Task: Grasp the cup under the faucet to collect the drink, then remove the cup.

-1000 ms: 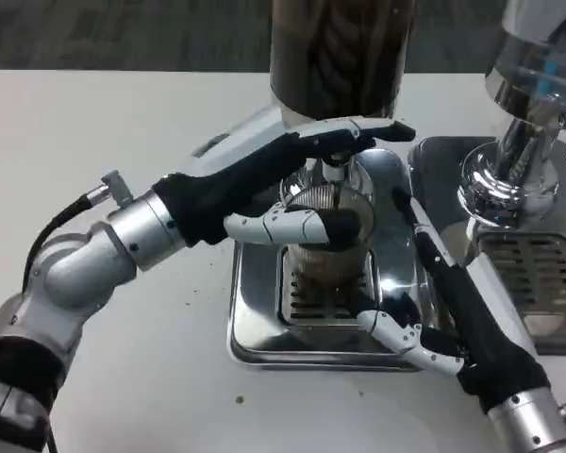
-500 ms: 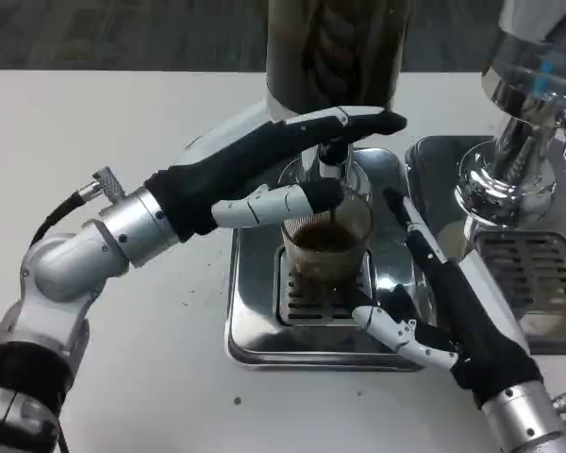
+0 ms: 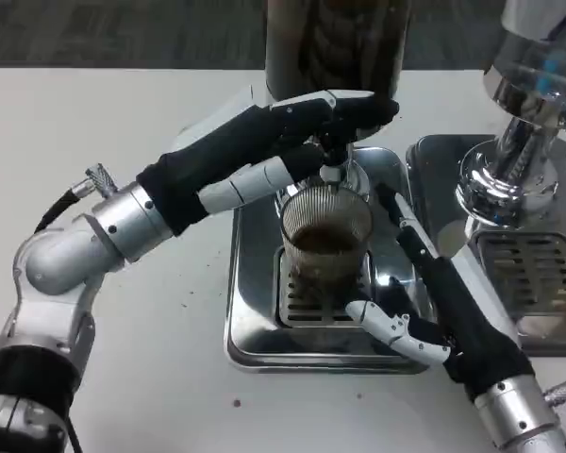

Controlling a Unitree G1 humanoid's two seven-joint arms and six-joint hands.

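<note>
A ribbed clear cup (image 3: 325, 247) stands upright on the grate of the steel drip tray (image 3: 253, 311), partly filled with brown drink. The faucet (image 3: 332, 173) of the dark dispenser (image 3: 335, 42) hangs just above its rim. My left hand (image 3: 281, 143) reaches in from the left: its long fingers lie stretched over the top of the faucet, and its thumb points at the spout below them, above the cup. My right hand (image 3: 432, 294) is held over the tray right of the cup. Its fingers run up beside the glass with a small gap, and its thumb sits by the cup's base.
A clear dispenser with a chrome base and its own grated tray (image 3: 533, 274) stands at the right, close to my right forearm. White table spreads to the left and front of the drip tray, with a few dark crumbs on it.
My left hand has risen a little at the faucet. Brown drink has collected in the cup. My right hand has barely moved.
</note>
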